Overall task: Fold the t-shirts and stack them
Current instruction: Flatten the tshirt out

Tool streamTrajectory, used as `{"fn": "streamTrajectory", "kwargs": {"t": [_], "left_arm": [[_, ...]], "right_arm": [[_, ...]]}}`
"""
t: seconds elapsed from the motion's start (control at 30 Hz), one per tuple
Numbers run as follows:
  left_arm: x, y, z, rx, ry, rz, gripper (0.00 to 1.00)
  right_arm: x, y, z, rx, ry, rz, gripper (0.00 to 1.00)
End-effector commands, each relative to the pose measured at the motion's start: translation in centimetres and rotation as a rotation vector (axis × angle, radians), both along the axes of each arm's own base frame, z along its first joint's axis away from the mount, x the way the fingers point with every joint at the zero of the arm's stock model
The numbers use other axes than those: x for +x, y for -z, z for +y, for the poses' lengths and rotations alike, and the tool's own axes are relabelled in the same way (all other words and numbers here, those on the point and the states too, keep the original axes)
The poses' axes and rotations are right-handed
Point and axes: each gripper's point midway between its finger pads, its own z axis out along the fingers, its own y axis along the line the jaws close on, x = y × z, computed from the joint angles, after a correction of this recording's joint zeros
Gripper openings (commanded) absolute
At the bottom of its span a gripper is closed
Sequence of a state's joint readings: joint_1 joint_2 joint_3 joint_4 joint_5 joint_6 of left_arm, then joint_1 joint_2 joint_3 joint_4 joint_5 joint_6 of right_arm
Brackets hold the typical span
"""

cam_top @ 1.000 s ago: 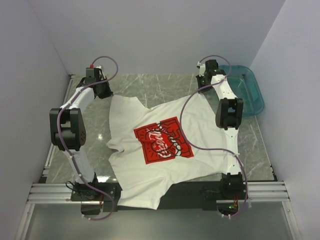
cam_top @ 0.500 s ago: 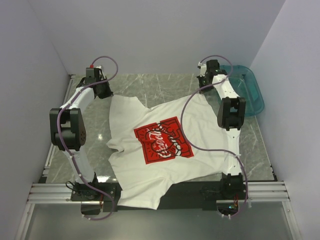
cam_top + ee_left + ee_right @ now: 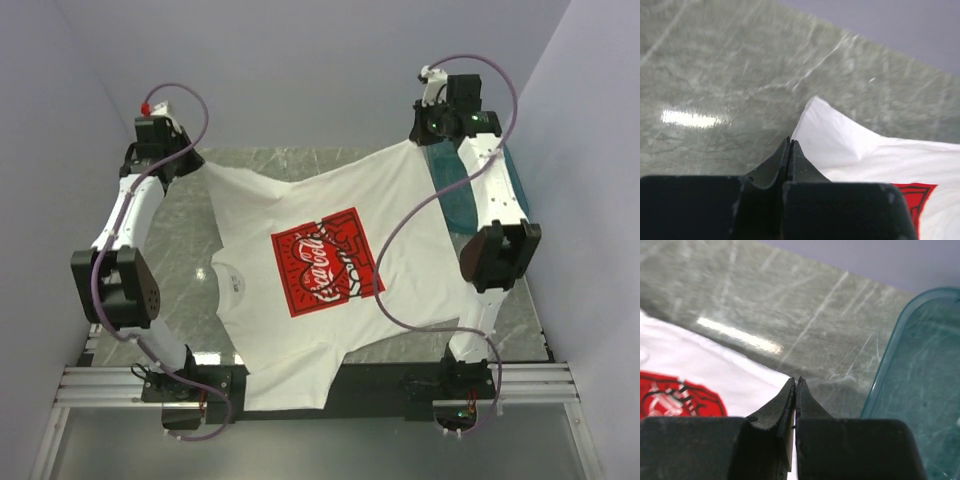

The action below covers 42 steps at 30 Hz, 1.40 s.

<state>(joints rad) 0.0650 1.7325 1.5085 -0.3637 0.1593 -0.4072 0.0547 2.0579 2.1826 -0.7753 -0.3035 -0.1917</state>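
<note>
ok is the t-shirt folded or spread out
spread, not folded: the t-shirt is stretched open between the left end effector and right end effector, red print fully showing

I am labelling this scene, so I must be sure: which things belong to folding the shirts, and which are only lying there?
Belong to the job: t-shirt; left gripper and right gripper, both shut on it.
Only lying there: teal basin; table.

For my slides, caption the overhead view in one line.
Left gripper and right gripper hold a white Coca-Cola t-shirt stretched by its far corners over the marble table.
</note>
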Motion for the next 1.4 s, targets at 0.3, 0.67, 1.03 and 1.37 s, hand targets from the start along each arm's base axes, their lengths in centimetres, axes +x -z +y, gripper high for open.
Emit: {"fn": "streamTrajectory", "kwargs": {"t": [0.3,0.67,1.03,1.37], "left_arm": [[-9.6,-32.1,-1.4,-0.069,-0.009,-0.756,0.0],[-31.0,-53.0,-3.0,-0.112,0.043,-1.4,0.01],[-41.1,-57.2,-2.2,-0.184,-0.023,-1.61,0.0],[-38.9,-56.9,-1.7,-0.143,-0.052,-1.576,0.0]], "right_arm": [[-13.9,-27.4,0.7,-0.009,-0.015,-0.576,0.0],[-36.4,-44.6,-5.1,-0.006,0.172,-1.194,0.0],[-45.7,-47.9,-8.4,-0.038,0.32,-1.396,0.0],[-41.0,-46.9,-8.0,-0.064,0.309,-1.317,0.0]]}}
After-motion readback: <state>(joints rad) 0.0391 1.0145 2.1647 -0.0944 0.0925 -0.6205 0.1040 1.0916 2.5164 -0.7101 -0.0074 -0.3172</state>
